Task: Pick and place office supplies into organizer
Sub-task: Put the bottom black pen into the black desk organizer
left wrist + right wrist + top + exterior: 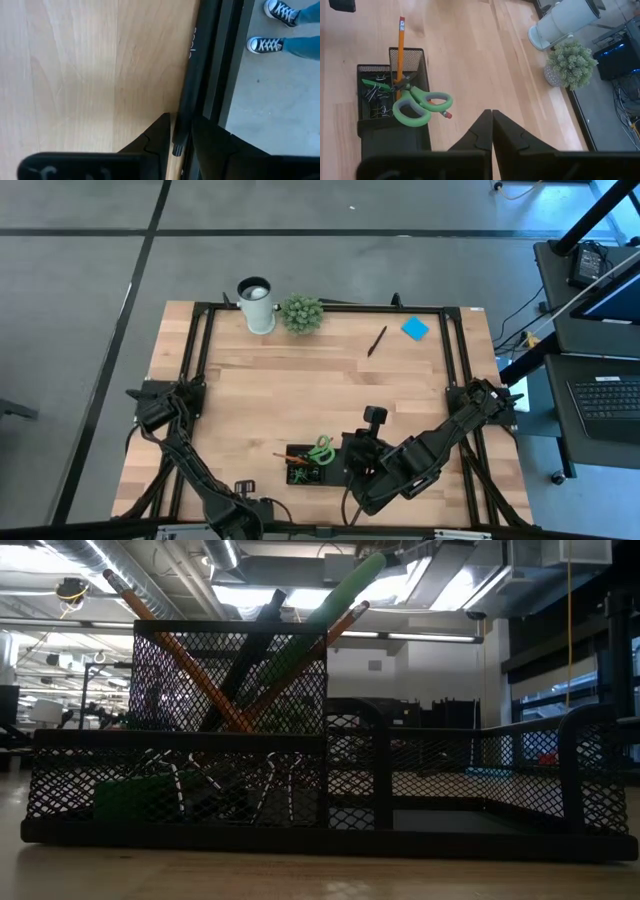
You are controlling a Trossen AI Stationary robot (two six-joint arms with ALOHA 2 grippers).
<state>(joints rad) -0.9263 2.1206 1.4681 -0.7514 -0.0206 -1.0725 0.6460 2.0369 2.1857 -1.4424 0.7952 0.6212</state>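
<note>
A black pen (pixel 192 60) lies on the wood along the black rail at the table's near edge. My left gripper (pixel 181 125), also at the near edge in the high view (pixel 245 492), points down over the pen with a finger on each side. The black mesh organizer (pixel 305 467) holds green-handled scissors (pixel 417 105), orange pencils (pixel 190 670) and binder clips (pixel 375 95). My right gripper (pixel 492 116) hangs shut and holds nothing just right of the organizer (pixel 352 452). A second black pen (pixel 376 340) and a blue sticky-note pad (pixel 415 329) lie at the far right. My left gripper has the black pen between its two fingers, close to the pen's one end (pixel 178 137). The fingers come from above, pointing down, and lie across the pen. The pen rests flat on the table along the rail.
A white cup (pixel 257 303) and a small potted plant (pixel 301 313) stand at the far edge. Black frame rails (pixel 200 340) run round the table. A person's sneakers (pixel 270 44) stand on the floor just beyond the near edge. Bare wood lies mid-table.
</note>
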